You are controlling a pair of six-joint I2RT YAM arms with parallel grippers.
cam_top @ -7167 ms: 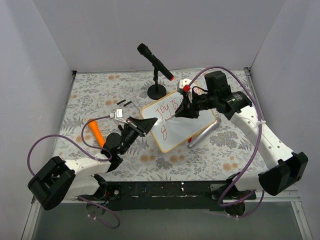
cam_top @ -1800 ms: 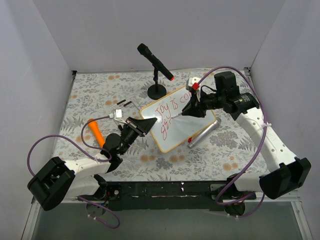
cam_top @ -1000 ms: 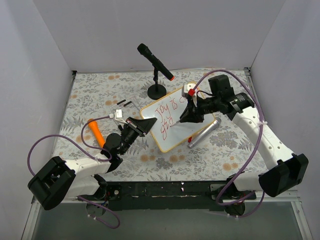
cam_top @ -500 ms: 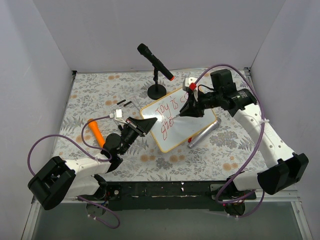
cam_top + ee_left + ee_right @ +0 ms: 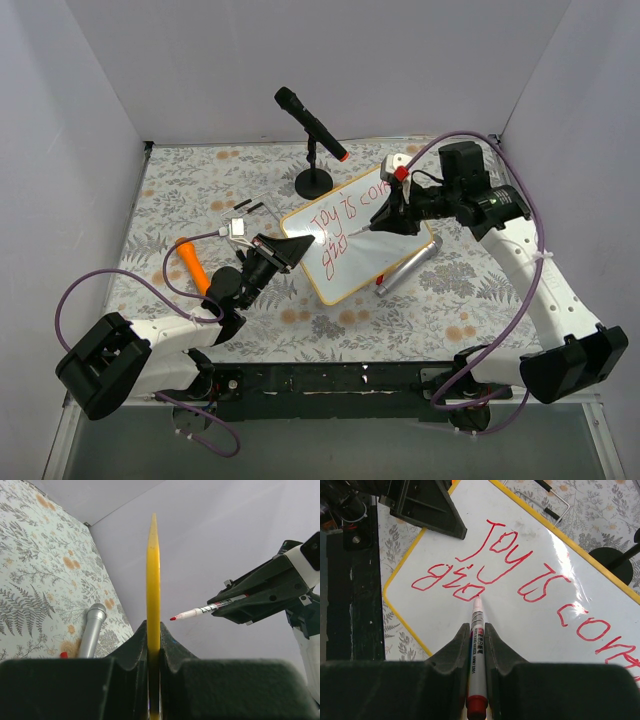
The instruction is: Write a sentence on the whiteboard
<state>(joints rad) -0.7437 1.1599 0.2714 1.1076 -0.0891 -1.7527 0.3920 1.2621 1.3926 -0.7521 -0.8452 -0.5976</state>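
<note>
Plain grey walls on three sides; floral-print table (image 5: 180,190) below; near its centre, a little to the right, the whiteboard (image 5: 372,258), set slantwise, with a yellowish frame and rounded corners. On its face the sentence (image 5: 338,218) in red, in two slanted lines; upper line reads "Joy is con…" in the right wrist view and runs out of that view; lower line begins with "g", remaining letters unclear.

At the board's near-left edge, the left pincer (image 5: 287,250), fingers together and clamped on the frame; board seen edge-on between those fingers in the left wrist view. Above the board's middle, the right pincer (image 5: 388,217), closed on a white marker (image 5: 358,231) with a red tip; barrel lies between the two fingers, tip pointing toward the left arm. Tip sits over the end of the lower line in the right wrist view; stands a little off the board's face in the left wrist view, not touching.

Just beside the board's right-hand edge, a silver microphone (image 5: 408,264), flat on the table; behind the board, a black microphone (image 5: 310,122) tilted on a round-based stand (image 5: 313,182); left of the left pincer, an orange object (image 5: 192,264) on the table, kind not discernible.
</note>
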